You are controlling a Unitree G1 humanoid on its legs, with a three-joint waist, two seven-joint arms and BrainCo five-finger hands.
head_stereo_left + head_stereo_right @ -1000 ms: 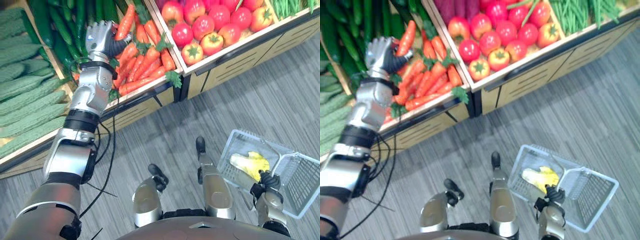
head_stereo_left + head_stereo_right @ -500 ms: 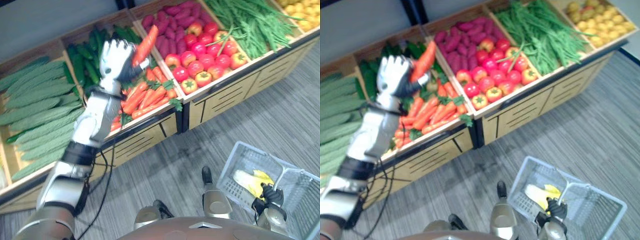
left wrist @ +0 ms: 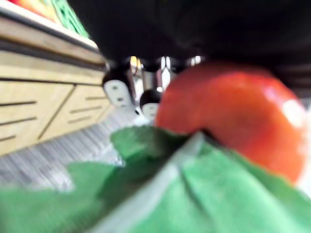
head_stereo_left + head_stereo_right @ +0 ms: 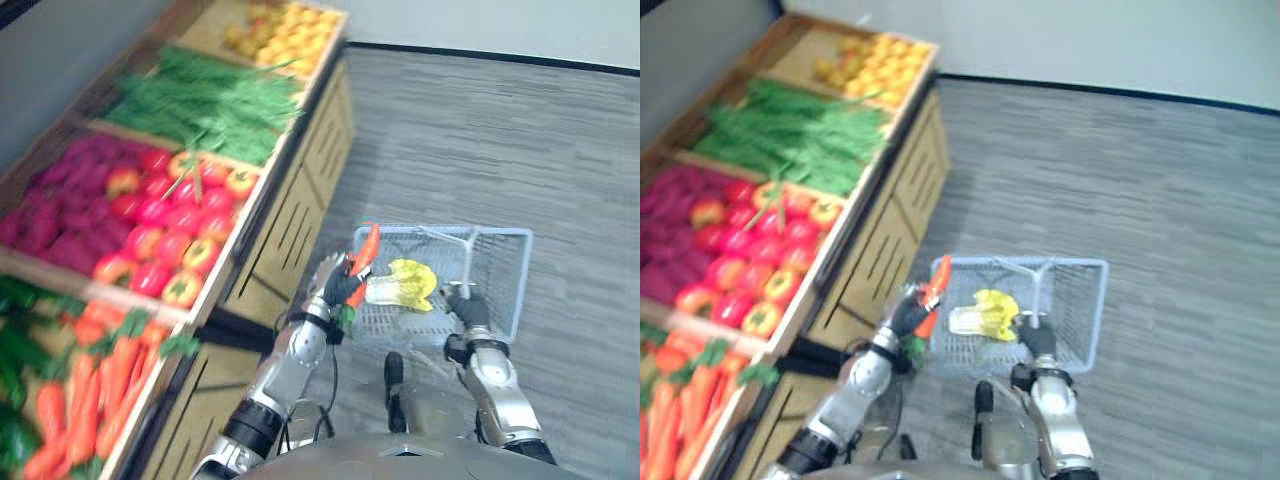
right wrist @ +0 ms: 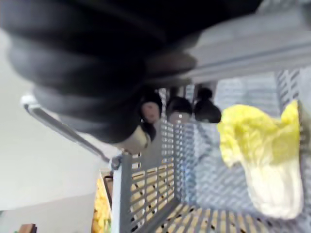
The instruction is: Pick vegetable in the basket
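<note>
Left eye view: both hands' fingers clenched, left hand on carrot, right hand on basket handle.

your left arm is coming up from the lower left, bent at the elbow, with the forearm slanting in toward the middle of the head view. at its end your left hand is curling its fingers round a carrot, whose tip is pointing upward out of the grip. your right arm is coming in from the lower right, the forearm running almost straight ahead. your right hand is wrapping its dark-tipped fingers round the handle of the basket, the ribbed cover lying over the bar. your two hands are sitting near each other, not touching.
</note>
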